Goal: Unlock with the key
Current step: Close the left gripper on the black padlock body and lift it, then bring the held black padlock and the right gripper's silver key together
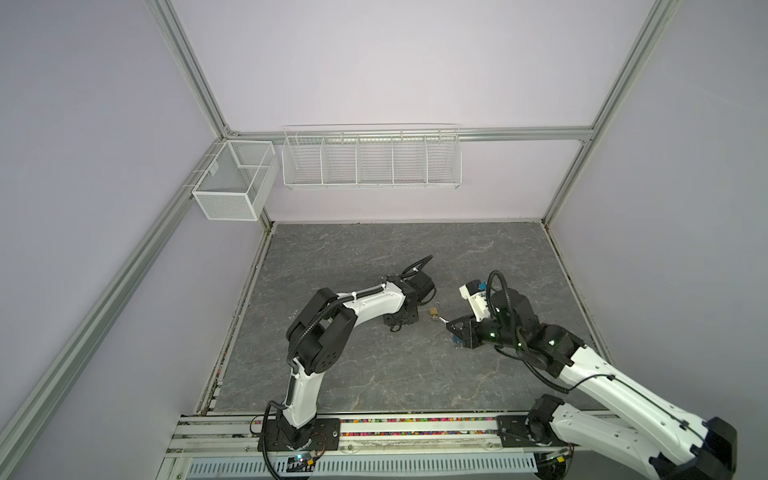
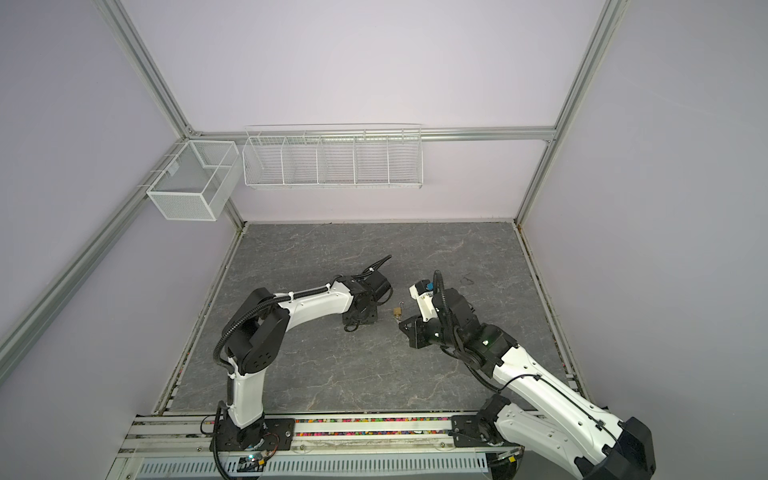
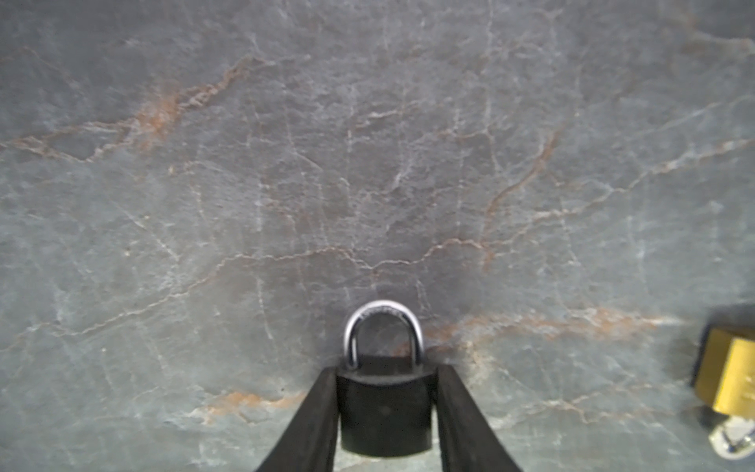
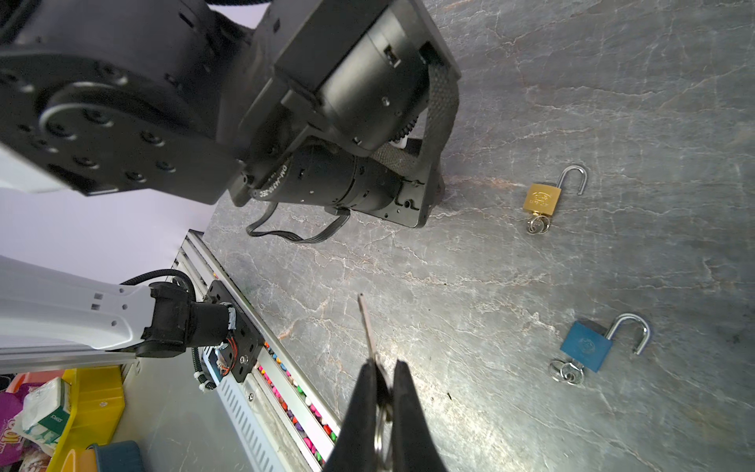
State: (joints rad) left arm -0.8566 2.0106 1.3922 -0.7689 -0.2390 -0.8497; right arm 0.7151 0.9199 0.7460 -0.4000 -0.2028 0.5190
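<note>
A black padlock (image 3: pixel 386 408) with its silver shackle (image 3: pixel 384 318) closed lies on the grey stone table (image 3: pixel 367 163). My left gripper (image 3: pixel 386 370) is closing on the padlock's body, one finger on each side. In both top views the left gripper (image 1: pixel 399 322) (image 2: pixel 359 320) points down at the table and hides the lock. My right gripper (image 4: pixel 385 363) is shut on a silver key (image 4: pixel 365 323). The key's blade sticks out past the fingertips and its ring (image 4: pixel 380 433) hangs between the fingers. The right gripper (image 1: pixel 444 323) hovers to the right of the left one.
A brass padlock (image 4: pixel 541 198) (image 1: pixel 433 311) lies between the two grippers, its shackle open and a key in it. A blue padlock (image 4: pixel 586 345), also open with keys, lies nearby. Wire baskets (image 1: pixel 372 160) hang on the back wall and a mesh box on the left wall.
</note>
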